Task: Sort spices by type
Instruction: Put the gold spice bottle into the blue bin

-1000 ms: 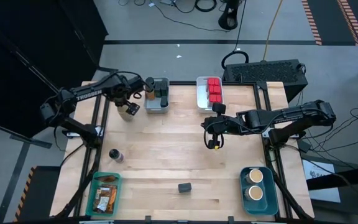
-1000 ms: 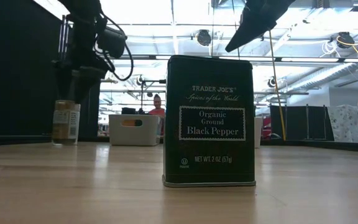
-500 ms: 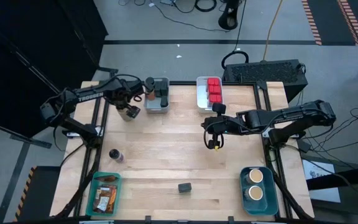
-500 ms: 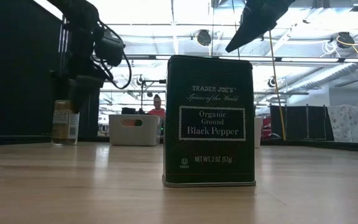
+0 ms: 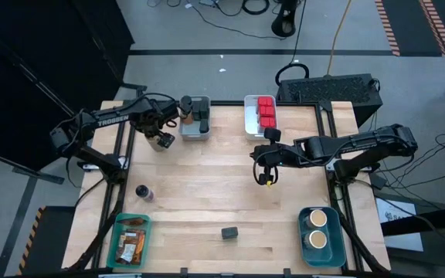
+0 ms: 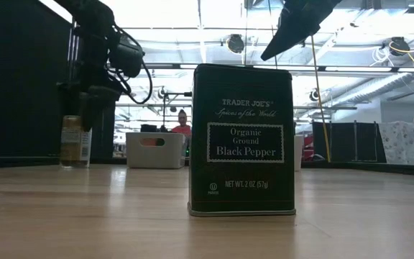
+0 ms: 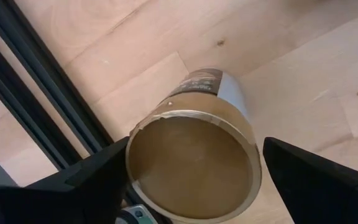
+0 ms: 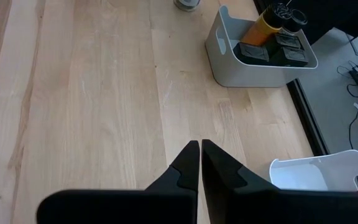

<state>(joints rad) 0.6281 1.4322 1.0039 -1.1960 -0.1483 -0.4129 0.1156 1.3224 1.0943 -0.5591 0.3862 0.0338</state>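
Note:
A round jar with a tan lid (image 7: 194, 165) and a printed label (image 6: 75, 142) stands upright on the table near its far left corner. My left gripper (image 5: 162, 140) hangs over it, pointing down and open, with one finger on each side of the lid. My right gripper (image 5: 265, 179) is shut on nothing, raised above the table's middle right. A black pepper tin (image 5: 229, 232) stands alone near the front edge, and a dark jar (image 5: 143, 192) stands at the left. My left gripper's fingers stand on either side of the jar's lid rim (image 7: 135, 143), coming from above. One finger (image 7: 98, 180) looks close against the rim; I cannot tell whether it touches. The jar stands upright on the table.
A grey bin (image 5: 195, 127) at the back holds dark tins and an orange jar. A white bin (image 5: 252, 123) holds red tins. At the front, a teal bin (image 5: 119, 232) holds packets and a blue bin (image 5: 303, 224) holds tan-topped jars. The table's left frame rail (image 7: 36, 93) runs beside the jar.
My left gripper has come down over the tan-lidded jar and has begun to close. The jar has not moved.

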